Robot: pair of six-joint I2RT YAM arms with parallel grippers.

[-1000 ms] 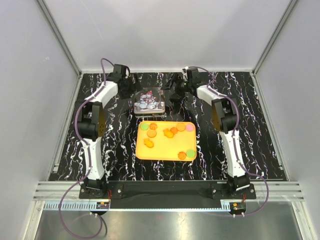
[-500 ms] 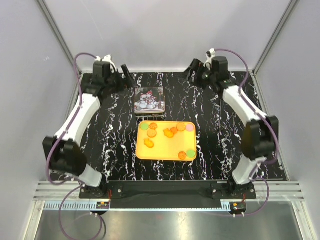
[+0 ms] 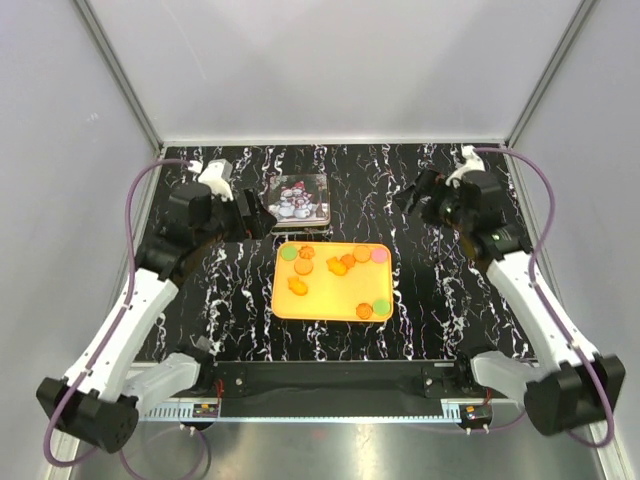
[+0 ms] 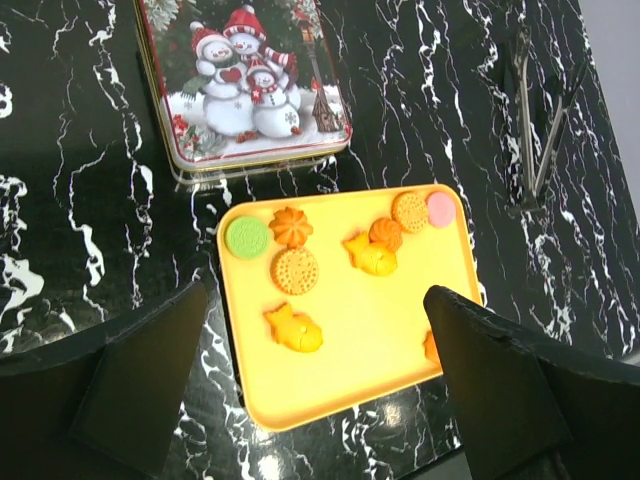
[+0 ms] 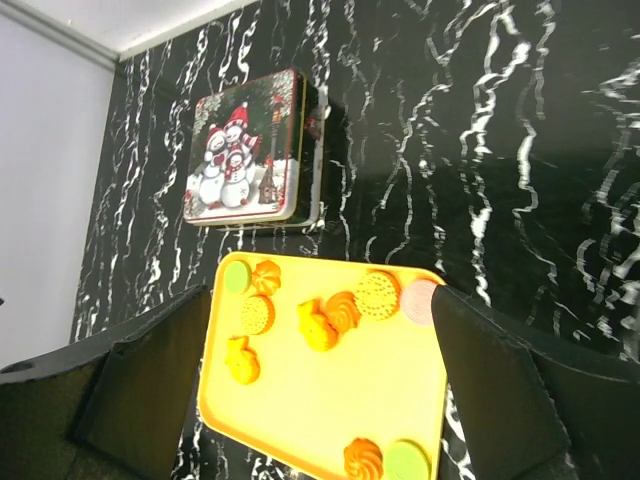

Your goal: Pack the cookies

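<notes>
Cookies [image 4: 295, 271], ten in all, mostly orange with two green and one pink, lie loose on a yellow tray [image 3: 330, 305] at the middle of the table. Eight are spread along its far half and two sit together at its near right corner.

At far left, the left gripper [image 3: 252, 217] hovers above bare table beside the tin, jaws spread wide and empty. Next comes a closed tin [image 3: 298, 198] with snowmen on its lid, just beyond the tray's far left corner, with a narrow strip of table between them. Right of the tray, the left wrist view alone shows dark tongs [image 4: 528, 180] lying flat, well apart from the tray. The top external view alone shows the two near-corner cookies whole. At far right, the right gripper [image 3: 413, 195] hangs in the air, jaws released, nothing between them.

Open table [image 3: 480, 320] runs down both sides of the tray. The surface is black with white veining, closed in by plain pale walls [image 3: 330, 70] on three sides.
</notes>
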